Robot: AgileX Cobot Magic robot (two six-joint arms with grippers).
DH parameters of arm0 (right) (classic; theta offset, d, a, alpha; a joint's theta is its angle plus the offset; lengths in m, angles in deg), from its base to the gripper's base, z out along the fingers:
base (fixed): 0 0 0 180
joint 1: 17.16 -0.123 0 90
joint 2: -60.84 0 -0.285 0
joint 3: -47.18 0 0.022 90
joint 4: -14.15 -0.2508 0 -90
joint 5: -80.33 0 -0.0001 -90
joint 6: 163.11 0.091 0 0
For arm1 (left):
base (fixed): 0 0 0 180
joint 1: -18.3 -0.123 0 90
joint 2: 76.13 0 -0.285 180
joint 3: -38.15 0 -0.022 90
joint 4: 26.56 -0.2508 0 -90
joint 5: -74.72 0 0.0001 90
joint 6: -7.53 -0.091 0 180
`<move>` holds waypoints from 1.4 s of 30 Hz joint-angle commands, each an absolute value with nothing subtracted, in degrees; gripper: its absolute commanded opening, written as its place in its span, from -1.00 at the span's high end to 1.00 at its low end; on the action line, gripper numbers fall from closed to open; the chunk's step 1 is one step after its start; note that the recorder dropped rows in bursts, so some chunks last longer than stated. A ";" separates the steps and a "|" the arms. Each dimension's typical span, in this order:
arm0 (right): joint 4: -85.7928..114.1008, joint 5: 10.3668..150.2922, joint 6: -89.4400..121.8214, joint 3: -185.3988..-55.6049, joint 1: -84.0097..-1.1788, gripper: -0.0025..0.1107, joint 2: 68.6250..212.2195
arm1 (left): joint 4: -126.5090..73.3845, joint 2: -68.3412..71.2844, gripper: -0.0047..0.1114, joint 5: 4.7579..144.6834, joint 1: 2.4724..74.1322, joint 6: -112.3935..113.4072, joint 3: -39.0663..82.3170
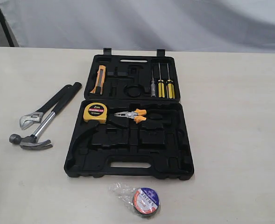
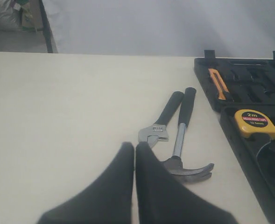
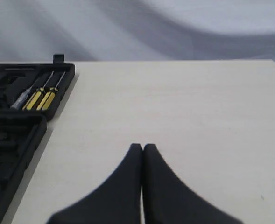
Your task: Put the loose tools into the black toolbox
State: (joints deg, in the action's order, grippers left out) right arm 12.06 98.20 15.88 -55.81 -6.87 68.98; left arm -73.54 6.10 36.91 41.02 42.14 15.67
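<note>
1. Black toolbox [image 1: 172,151]: lay open on the desk [image 1: 230,140], both halves flat. In the exterior view the hinged edge ran across the middle and the slot handle sat on the near edge.
2. Far half, contents: one orange utility knife [image 1: 99,79] at the left and three screwdrivers [image 1: 164,84] side by side at the right, each seated in a recess.
3. Near half, contents: one yellow tape measure [image 1: 95,112] and one pair of orange-handled pliers [image 1: 132,115], just beside each other along the far edge.
4. Claw hammer [image 1: 48,122]: lay on the desk to the left of the toolbox, outside it. Its steel head was nearest the camera and its black handle angled away towards the case.
5. Adjustable wrench [image 1: 47,104]: lay on the desk just beside the hammer and almost parallel to it, the two handle ends close together.
6. Tape roll [image 1: 145,201]: lay flat on the desk in front of the toolbox's near edge, outside it, label upward, with clear film [image 1: 121,190] crumpled at its left.
7. Left hand [image 2: 134,145]: clenched, fingertips together, grasping nothing. The hammer and wrench heads lay just beyond it.
8. Right hand [image 3: 142,148]: clenched, grasping nothing, over bare desk to the right of the toolbox.
</note>
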 commanded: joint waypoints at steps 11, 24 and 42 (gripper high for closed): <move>11.36 55.75 15.22 -55.60 -6.96 0.96 68.62 | -72.76 5.64 0.89 37.89 40.83 42.72 15.14; 4.54 120.58 14.06 -88.79 -6.96 0.96 87.05 | -72.76 5.64 0.89 37.89 40.83 42.72 15.14; -11.91 121.05 9.95 -92.10 -33.64 0.96 132.34 | -72.76 5.64 0.89 37.89 40.83 42.72 15.14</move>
State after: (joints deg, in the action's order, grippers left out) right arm -14.11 125.08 6.64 -91.16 -25.10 128.47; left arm -73.54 6.10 36.91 41.02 42.14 15.67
